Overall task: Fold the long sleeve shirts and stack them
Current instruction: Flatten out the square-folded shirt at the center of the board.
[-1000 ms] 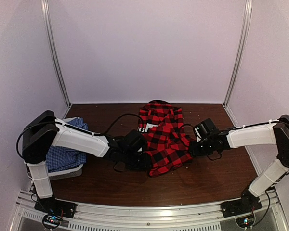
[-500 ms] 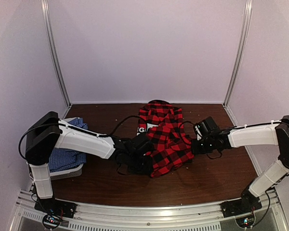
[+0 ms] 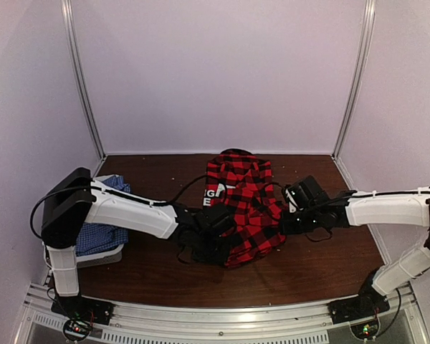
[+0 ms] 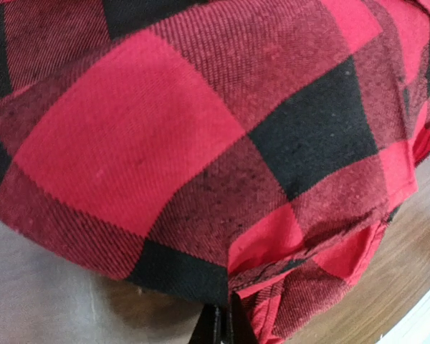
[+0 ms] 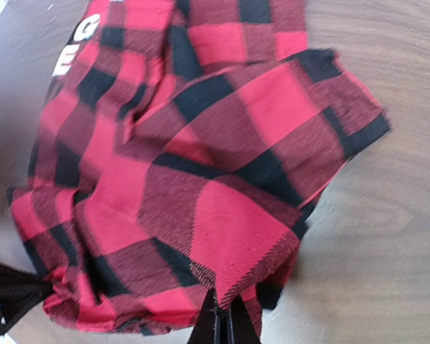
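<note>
One plaid shirt (image 3: 245,192) between left hand (image 4: 223,321), right hand (image 5: 221,317)

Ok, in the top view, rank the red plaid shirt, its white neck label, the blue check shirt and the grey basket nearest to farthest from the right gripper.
From the right gripper:
1. red plaid shirt, in its grip.
2. white neck label, left part of that shirt.
3. blue check shirt and grey basket, far left, too close to call.
</note>
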### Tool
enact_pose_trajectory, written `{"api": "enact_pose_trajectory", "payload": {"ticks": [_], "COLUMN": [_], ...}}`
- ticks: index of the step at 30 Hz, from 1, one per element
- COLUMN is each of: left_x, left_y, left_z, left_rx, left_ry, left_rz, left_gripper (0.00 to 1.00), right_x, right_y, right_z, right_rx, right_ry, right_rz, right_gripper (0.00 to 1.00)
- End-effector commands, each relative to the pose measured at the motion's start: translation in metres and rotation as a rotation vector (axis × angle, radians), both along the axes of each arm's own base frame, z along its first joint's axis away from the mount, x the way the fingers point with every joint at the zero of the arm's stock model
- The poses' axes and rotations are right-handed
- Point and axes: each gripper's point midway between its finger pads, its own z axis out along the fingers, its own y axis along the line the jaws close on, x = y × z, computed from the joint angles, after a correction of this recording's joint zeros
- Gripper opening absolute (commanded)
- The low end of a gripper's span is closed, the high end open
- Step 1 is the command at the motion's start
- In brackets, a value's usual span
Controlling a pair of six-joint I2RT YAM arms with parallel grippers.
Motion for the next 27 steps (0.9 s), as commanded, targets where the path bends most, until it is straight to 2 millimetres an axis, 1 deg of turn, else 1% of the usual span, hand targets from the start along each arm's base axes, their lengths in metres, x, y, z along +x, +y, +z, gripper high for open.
{"api": "enact_pose_trajectory", "payload": {"ticks": [1, 3, 6, 9, 13, 17, 21, 22, 23, 24, 25, 26, 27], "left_x": [-0.021, -0.031, -0.051, -0.066, -0.085, -0.101, -0.107, -0.105, -0.103, -0.099, -0.096, -0.09, -0.083], "left_y": [0.011, 0.022, 0.036, 0.05, 0.058, 0.06, 0.064, 0.066, 0.067, 0.066, 0.065, 0.062, 0.059], "left_z": [0.029, 0.032, 0.037, 0.036, 0.037, 0.032, 0.027, 0.027, 0.03, 0.035, 0.041, 0.05, 0.059], "left_rx": [0.0, 0.014, 0.0, 0.0, -0.006, 0.001, 0.014, 0.024, 0.029, 0.028, 0.026, 0.022, 0.019], "left_ry": [-0.006, 0.001, 0.047, 0.081, 0.112, 0.142, 0.156, 0.148, 0.137, 0.119, 0.098, 0.069, 0.04], "left_rz": [-0.078, -0.093, -0.13, -0.163, -0.209, -0.253, -0.257, -0.251, -0.244, -0.238, -0.234, -0.23, -0.225], "left_gripper": [0.0, 0.0, 0.0, 0.0, 0.0, 0.0, 0.01, 0.09, 0.17, 0.24, 0.29, 0.39, 0.44], "right_x": [-0.035, -0.053, -0.082, -0.111, -0.145, -0.171, -0.184, -0.184, -0.182, -0.18, -0.174, -0.168, -0.161], "right_y": [0.005, 0.005, 0.006, 0.005, 0.01, 0.014, 0.011, 0.01, 0.009, 0.009, 0.007, 0.003, 0.0], "right_z": [0.006, 0.004, 0.002, -0.002, -0.008, -0.014, -0.02, -0.018, -0.013, -0.007, 0.002, 0.011, 0.022], "right_rx": [-0.026, -0.035, -0.036, -0.013, 0.041, 0.064, 0.056, 0.059, 0.062, 0.063, 0.061, 0.046, 0.036], "right_ry": [0.04, 0.066, 0.104, 0.148, 0.208, 0.25, 0.269, 0.263, 0.249, 0.236, 0.202, 0.162, 0.122], "right_rz": [0.04, 0.061, 0.088, 0.105, 0.134, 0.149, 0.142, 0.138, 0.131, 0.129, 0.115, 0.101, 0.088], "right_gripper": [0.0, 0.0, 0.0, 0.0, 0.0, 0.0, 0.01, 0.04, 0.1, 0.19, 0.29, 0.38, 0.46]}}
